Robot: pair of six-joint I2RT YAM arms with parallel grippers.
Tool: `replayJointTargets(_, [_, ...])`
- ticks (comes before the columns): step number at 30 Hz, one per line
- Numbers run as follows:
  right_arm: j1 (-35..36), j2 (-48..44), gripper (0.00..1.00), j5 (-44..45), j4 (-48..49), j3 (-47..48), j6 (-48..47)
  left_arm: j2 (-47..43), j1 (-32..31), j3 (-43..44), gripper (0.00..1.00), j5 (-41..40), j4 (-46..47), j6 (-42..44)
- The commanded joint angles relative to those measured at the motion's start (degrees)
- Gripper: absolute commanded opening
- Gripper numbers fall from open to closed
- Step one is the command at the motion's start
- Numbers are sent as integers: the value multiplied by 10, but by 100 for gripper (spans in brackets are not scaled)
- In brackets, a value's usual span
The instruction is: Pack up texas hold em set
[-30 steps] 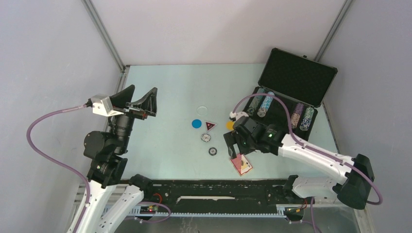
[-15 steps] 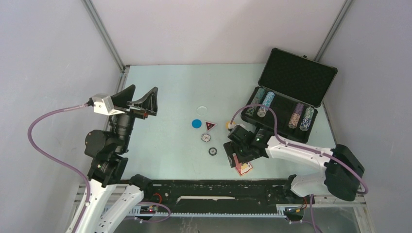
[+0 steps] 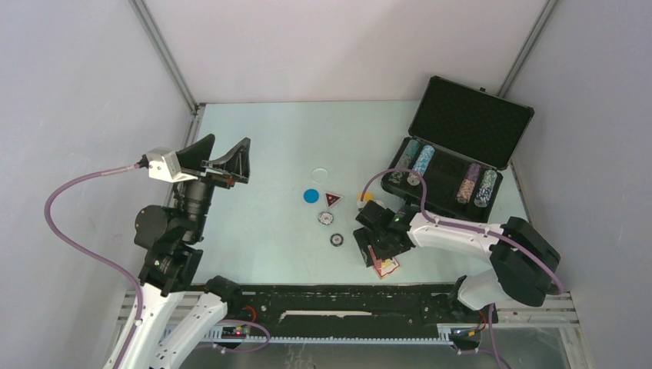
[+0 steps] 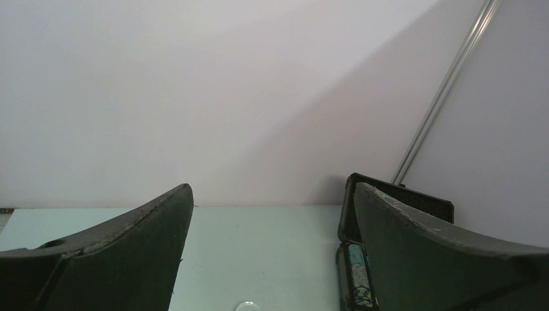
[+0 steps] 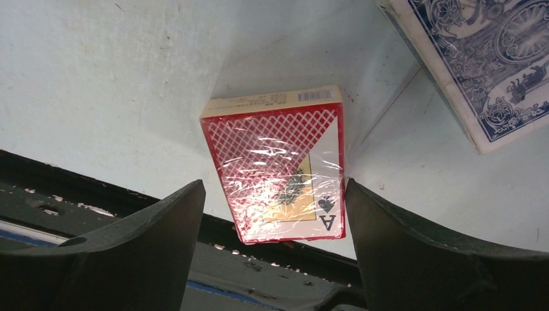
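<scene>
Two decks wrist-side: red deck (image 5: 278, 175), blue deck (image 5: 485, 58); overhead hides blue.

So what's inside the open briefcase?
Four rows of poker chips, two at each end of the briefcase. The middle section is too dark to judge, and the right arm's cable covers a near corner.

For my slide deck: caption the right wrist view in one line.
Open right pincer flanks a wrapped red card deck; a blue deck lies beside it.

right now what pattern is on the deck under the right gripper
Red deck, white crosshatch; right wrist view.
</scene>
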Motion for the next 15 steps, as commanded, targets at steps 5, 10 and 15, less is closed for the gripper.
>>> replayJointTargets(5, [-7, 18, 85, 30, 16, 10, -33, 8, -5, -6, 100, -7, 14, 9])
replayJointTargets(10, [-1, 31, 84, 43, 7, 23, -39, 9, -6, -5, 100, -7, 14, 9])
replayJointTargets(15, [7, 51, 81, 56, -4, 36, -43, 9, -5, -5, 100, -4, 13, 8])
